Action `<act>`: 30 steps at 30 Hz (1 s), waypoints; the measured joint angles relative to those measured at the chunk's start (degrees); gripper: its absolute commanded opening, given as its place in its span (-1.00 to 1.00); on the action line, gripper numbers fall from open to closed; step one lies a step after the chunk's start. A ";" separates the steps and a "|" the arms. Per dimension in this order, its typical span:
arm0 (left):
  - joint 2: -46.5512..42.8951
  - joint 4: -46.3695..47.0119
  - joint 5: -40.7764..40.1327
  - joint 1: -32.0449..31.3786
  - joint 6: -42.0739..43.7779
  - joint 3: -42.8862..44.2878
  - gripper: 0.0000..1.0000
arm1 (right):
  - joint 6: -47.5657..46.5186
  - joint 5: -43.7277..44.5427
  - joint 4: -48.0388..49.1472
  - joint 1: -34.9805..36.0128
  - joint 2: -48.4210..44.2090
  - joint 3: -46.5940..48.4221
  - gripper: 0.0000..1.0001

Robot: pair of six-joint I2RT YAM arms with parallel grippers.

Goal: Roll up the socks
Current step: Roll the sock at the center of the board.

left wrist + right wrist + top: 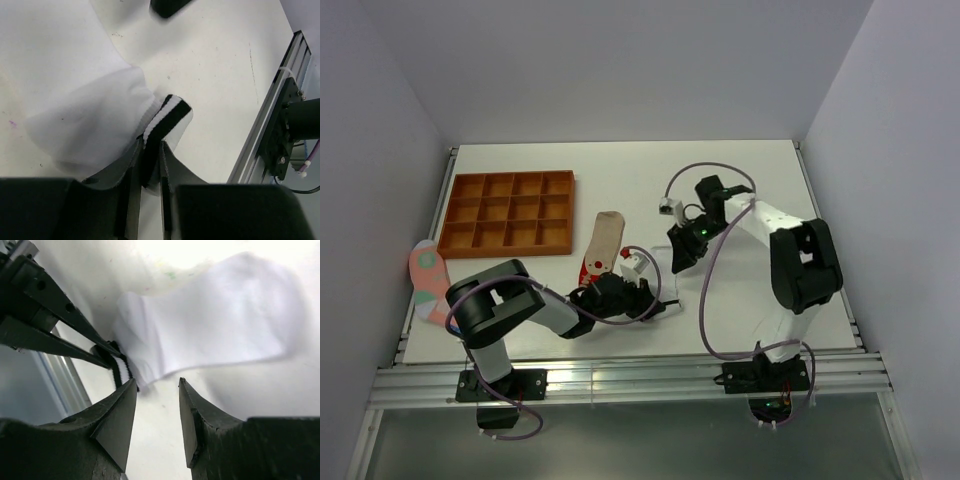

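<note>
A white sock (85,120) with a black-striped cuff (167,117) lies on the white table. My left gripper (151,146) is shut on that cuff, pinching it between both fingers. In the right wrist view the same white sock (215,325) spreads out just beyond my right gripper (156,382), which is open with only bare table between its fingers, close beside the cuff (118,371). From above, the left gripper (645,300) and right gripper (682,258) sit close together at mid-table. A beige sock (606,232) and a red spotted sock (588,270) lie to their left.
An orange compartment tray (510,210) stands at the back left. A pink patterned sock-shaped piece (428,282) lies at the table's left edge. The aluminium rail (260,130) runs along the near edge, close to the left gripper.
</note>
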 measured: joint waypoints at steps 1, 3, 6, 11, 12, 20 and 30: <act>0.00 -0.07 -0.02 0.04 -0.68 0.00 -0.99 | -0.02 -0.09 0.46 -1.38 -1.20 -0.04 -0.06; 0.17 -0.09 -0.02 0.22 -1.73 0.02 -0.99 | -0.50 -0.26 1.20 -3.78 -3.13 -0.48 -0.06; 0.72 -0.07 0.31 0.61 -3.72 0.28 -0.99 | -2.29 0.00 2.34 -6.84 -6.60 -2.84 -0.09; 2.69 0.70 3.76 2.47 -7.58 1.14 -0.99 | -8.13 1.73 5.49 -7.67 -16.55 -12.20 -0.10; 3.17 0.92 4.81 2.95 -8.50 1.33 -0.99 | -9.81 2.05 5.57 -7.45 -19.15 -14.14 -0.05; 5.75 -1.05 13.84 6.91 -15.10 3.74 -0.99 | -20.90 6.38 12.41 -0.66 -38.14 -29.51 0.05; 9.22 -1.62 25.20 10.27 -22.88 4.50 -0.99 | -23.56 15.61 23.56 16.26 -46.51 -42.82 0.19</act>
